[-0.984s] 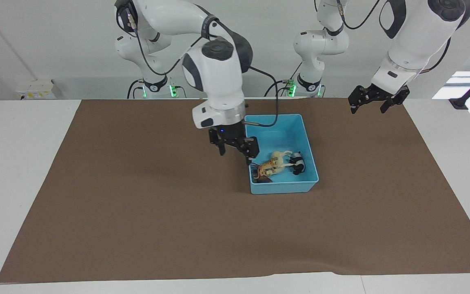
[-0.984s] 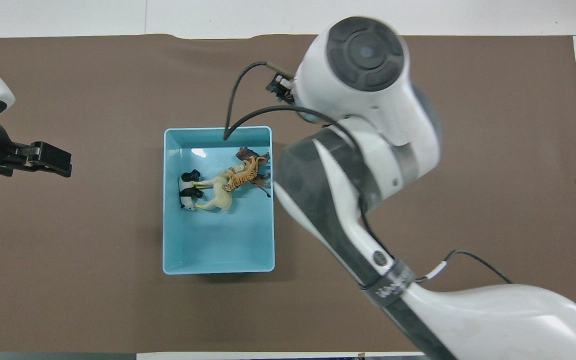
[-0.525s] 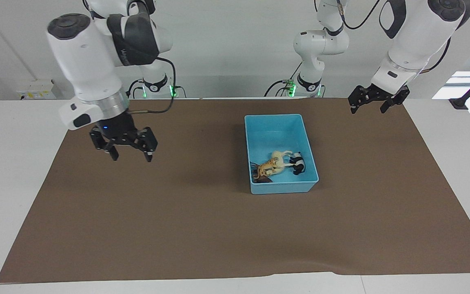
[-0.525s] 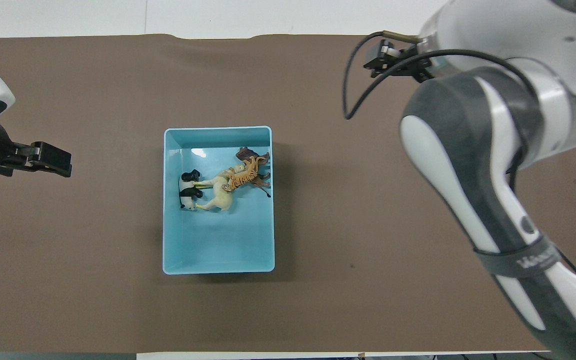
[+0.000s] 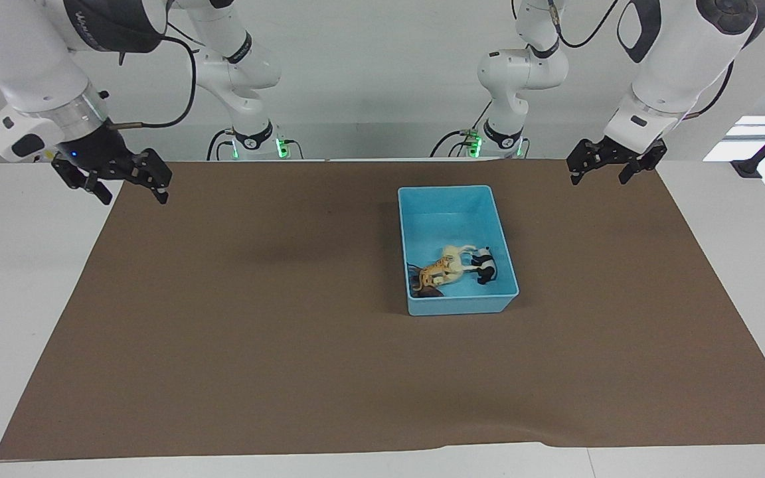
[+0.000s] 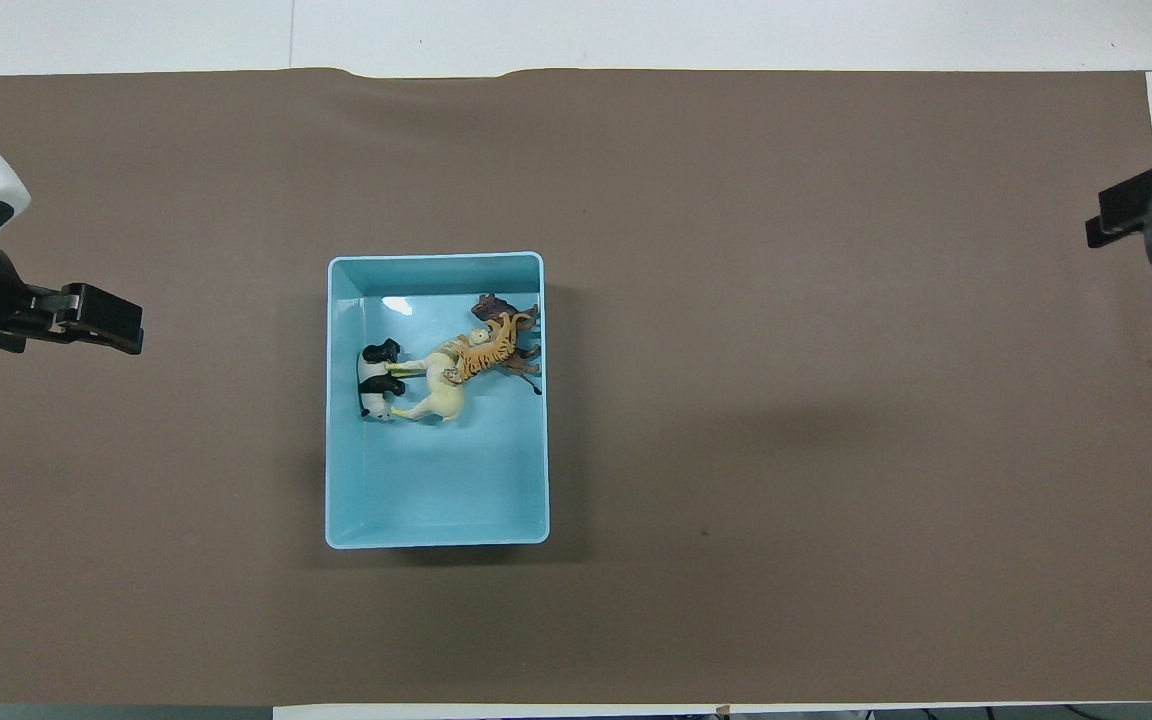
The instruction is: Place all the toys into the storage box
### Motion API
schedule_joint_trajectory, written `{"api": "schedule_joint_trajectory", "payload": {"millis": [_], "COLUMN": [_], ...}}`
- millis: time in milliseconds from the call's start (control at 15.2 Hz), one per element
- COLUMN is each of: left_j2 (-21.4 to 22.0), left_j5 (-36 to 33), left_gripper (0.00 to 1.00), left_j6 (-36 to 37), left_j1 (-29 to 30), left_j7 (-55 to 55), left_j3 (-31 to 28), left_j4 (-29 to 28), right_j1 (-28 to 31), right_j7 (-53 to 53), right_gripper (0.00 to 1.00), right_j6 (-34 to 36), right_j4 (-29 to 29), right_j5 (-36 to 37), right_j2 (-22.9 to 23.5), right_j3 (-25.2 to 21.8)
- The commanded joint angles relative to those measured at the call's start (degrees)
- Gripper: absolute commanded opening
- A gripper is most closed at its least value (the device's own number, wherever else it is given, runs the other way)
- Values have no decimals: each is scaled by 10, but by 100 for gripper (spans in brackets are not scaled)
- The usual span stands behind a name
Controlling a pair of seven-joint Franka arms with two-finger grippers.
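Note:
The light blue storage box point(image 5: 449, 190) stands on the mat, somewhat toward the left arm's end; it also shows in the overhead view point(image 6: 436, 258). All the toys lie in a heap in the half of the box farther from the robots. The orange tiger point(image 5: 434, 271) point(image 6: 488, 352) lies across the cream horse point(image 5: 454, 253) point(image 6: 439, 397). The panda point(image 5: 484, 264) point(image 6: 374, 381) lies beside the horse. The brown lion point(image 5: 424, 290) point(image 6: 494, 306) lies against the wall, partly under the tiger. My right gripper point(image 5: 133, 192) point(image 6: 1111, 215) is open and empty over the mat's right end. My left gripper point(image 5: 598, 174) point(image 6: 121, 325) waits open over the mat's left end.
A brown mat point(image 5: 276, 345) covers most of the white table point(image 5: 17, 279). The mat's edge farthest from the robots has a small wrinkle point(image 5: 542, 443). No other loose objects are on the mat.
My right gripper, open and empty, has drawn away from the box rim, swung across the mat to its own end of the table and risen. The toys, box and left arm have not moved.

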State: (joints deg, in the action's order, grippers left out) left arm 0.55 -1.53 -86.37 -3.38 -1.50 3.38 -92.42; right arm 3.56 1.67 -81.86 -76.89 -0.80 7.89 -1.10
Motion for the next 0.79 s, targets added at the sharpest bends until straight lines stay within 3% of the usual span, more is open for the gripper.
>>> {"api": "schedule_joint_trajectory", "payload": {"millis": [0, 262, 393, 721], "left_j2": [10, 10, 10, 9], "left_j5": [-10, -10, -10, -10], "left_gripper": [100, 100, 100, 100], "left_j6": [6, 6, 6, 6], "left_j1": [2, 1, 1, 1], "left_j7": [3, 3, 3, 3], "left_j3": [1, 1, 1, 1], "left_j4": [-7, -7, -7, -7], "right_j1": [14, 40, 42, 56], "right_j7": [8, 15, 10, 8], "right_gripper": [100, 100, 100, 100], "right_j6": [-30, -120, -146, -121], "right_j4": [-134, -191, -189, -167], "right_j5": [25, 49, 48, -2], "right_j2": [-88, -111, -110, -101], "right_j3": [9, 13, 15, 16]}}
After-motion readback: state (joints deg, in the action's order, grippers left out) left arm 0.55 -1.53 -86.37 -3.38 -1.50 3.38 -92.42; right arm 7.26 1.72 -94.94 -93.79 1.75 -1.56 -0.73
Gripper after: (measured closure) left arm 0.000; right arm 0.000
